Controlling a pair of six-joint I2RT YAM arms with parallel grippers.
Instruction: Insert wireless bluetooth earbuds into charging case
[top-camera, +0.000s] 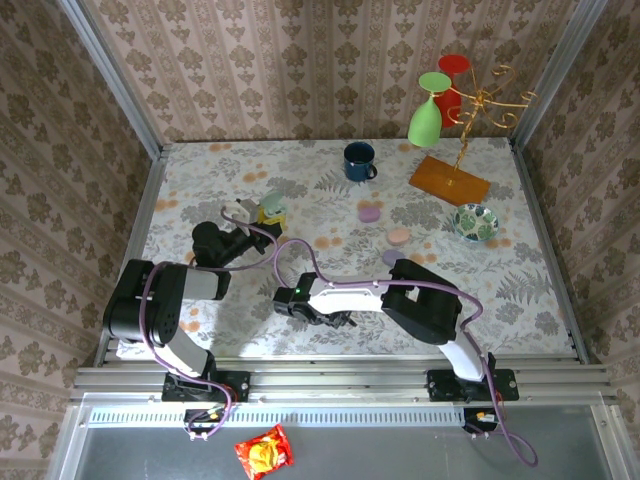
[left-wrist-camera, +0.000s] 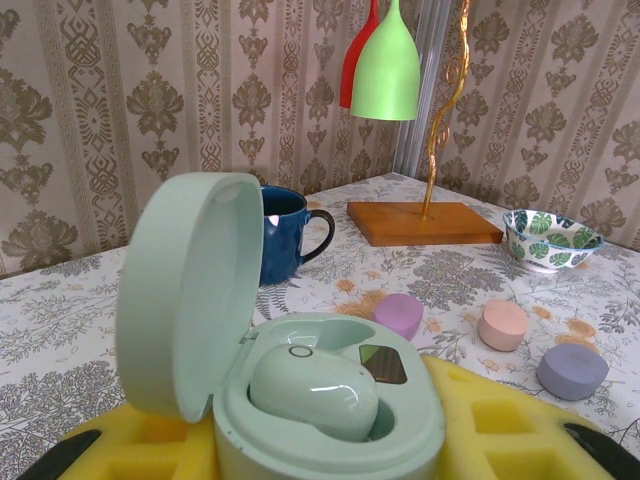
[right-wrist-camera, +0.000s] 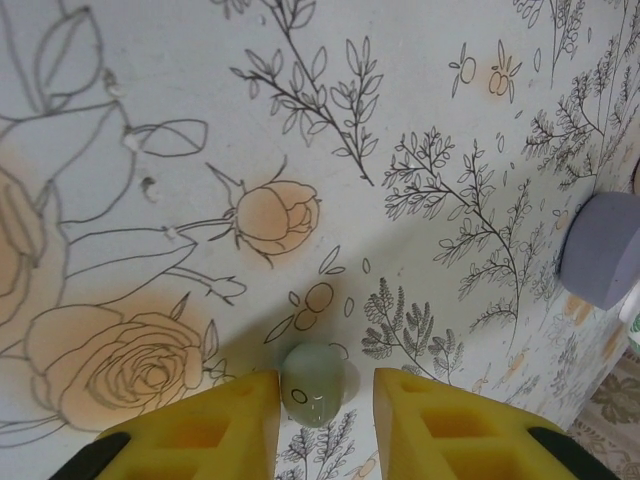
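One cased earbud, one loose earbud, one case, three pebbles.

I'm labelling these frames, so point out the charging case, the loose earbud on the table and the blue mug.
charging case (left-wrist-camera: 190, 290), left wrist view, its open lid.
loose earbud (right-wrist-camera: 313, 385), right wrist view, its glossy top.
blue mug (left-wrist-camera: 283, 240), left wrist view, its side wall.

Bare table around loose earbud

One camera looks down from behind the arms. The left wrist camera peers level, forward of the left gripper, sharing the mug. The right wrist camera faces the tabletop closely.
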